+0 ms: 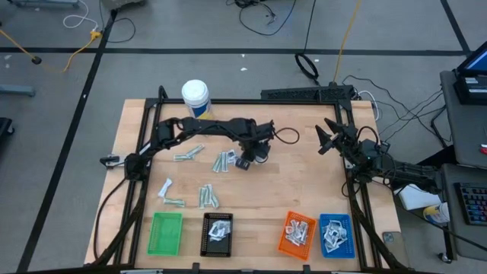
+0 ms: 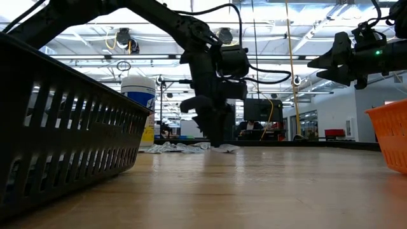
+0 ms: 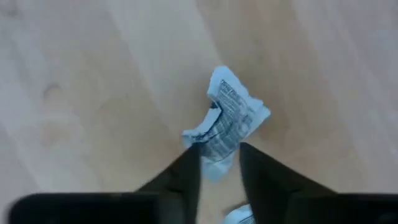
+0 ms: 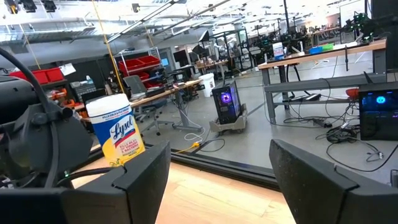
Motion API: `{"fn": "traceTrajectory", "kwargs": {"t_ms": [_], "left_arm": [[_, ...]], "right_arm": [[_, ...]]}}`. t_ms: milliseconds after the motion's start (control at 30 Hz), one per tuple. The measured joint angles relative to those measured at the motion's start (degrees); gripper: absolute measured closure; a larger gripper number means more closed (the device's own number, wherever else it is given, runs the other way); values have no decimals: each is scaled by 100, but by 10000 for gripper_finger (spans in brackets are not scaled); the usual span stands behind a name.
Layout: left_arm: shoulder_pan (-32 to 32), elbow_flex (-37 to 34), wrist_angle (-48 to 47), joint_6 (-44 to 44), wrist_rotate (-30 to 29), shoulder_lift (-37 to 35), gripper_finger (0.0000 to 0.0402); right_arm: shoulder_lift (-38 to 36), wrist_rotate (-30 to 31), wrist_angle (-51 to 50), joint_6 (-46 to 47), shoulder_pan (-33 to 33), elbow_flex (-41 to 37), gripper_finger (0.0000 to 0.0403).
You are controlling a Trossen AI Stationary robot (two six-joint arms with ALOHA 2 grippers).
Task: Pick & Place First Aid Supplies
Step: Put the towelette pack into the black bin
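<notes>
One crumpled sachet (image 3: pixel 229 121) sat between the left gripper's (image 3: pixel 219 163) nearly closed fingers, not yet pinched, mid-frame; right gripper (image 4: pixel 217 168) hung open.

A robotics lab or workshop is showing here: red parts bins (image 4: pixel 140 63) are sitting at upper left, a glowing desktop computer (image 4: pixel 225 101) is standing mid-frame, workbenches (image 4: pixel 323 59) and ceiling lights are stretching behind.

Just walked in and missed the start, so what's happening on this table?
The left gripper is down at the middle of the table, its fingers closing around a crumpled white-and-blue sachet lying on the wood. The right gripper hangs open in the air at the right side. More packets lie loose, while the orange tray and blue tray already hold some.
</notes>
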Motion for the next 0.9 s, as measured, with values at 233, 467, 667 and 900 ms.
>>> {"fn": "traceTrajectory", "kwargs": {"t_ms": [233, 467, 667, 900], "left_arm": [[-101, -7, 24, -20, 219, 54, 395], [-194, 15, -44, -116, 221, 227, 379], [-230, 4, 81, -222, 45, 188, 389], [-210, -11, 76, -515, -10, 133, 329]], "right_arm": [[0, 0, 1, 0, 2, 1, 132], [0, -1, 1, -1, 1, 0, 135], [0, 1, 1, 0, 0, 0, 135], [0, 1, 1, 0, 1, 0, 135]]}}
